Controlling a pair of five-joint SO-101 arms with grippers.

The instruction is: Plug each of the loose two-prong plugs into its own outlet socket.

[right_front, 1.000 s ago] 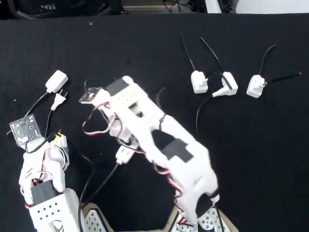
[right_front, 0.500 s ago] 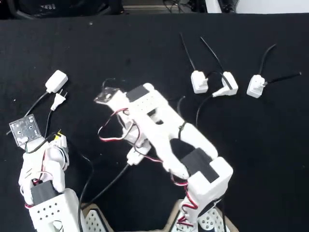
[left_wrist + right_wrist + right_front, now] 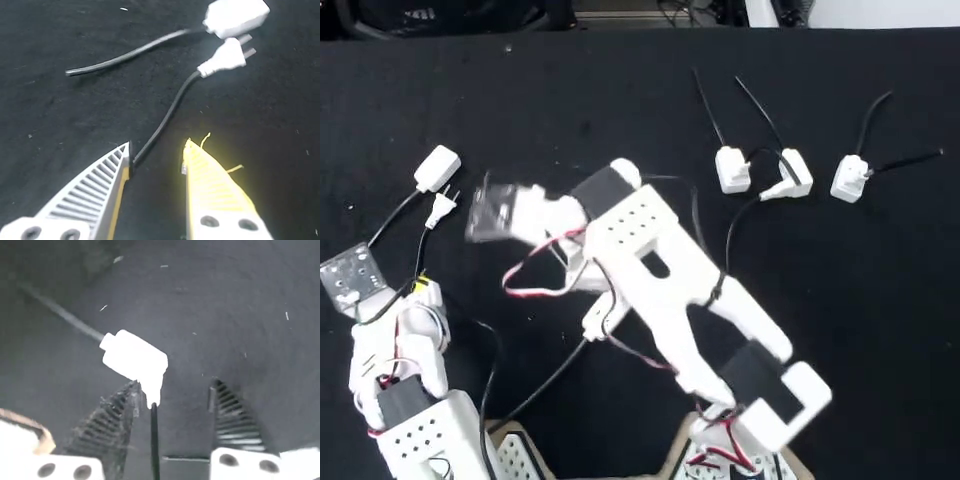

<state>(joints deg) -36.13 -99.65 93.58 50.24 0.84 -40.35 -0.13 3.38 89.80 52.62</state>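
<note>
A loose two-prong plug (image 3: pixel 226 56) (image 3: pixel 441 208) lies on the black table just short of a white outlet socket (image 3: pixel 235 15) (image 3: pixel 437 167). The plug's black cable runs back between the fingers of my open left gripper (image 3: pixel 157 145), which stands a little behind the plug. My right gripper (image 3: pixel 176 385) is open over the table's middle. A white plug piece (image 3: pixel 135 361) (image 3: pixel 597 320) with a black cable lies just off its dark finger (image 3: pixel 120 410), not gripped. The right arm (image 3: pixel 650 260) covers its gripper in the high view.
Three more white sockets (image 3: pixel 732 168) (image 3: pixel 790 175) (image 3: pixel 848 180) sit in a row at the back right, with black cables trailing around them. The left arm (image 3: pixel 400 390) stands at the front left corner. Black tabletop stretches open at the far back and right.
The right arm has swung, its elbow moving right and toward the front, its wrist drifting right then back left. The left arm's wrist has shifted slightly left.
</note>
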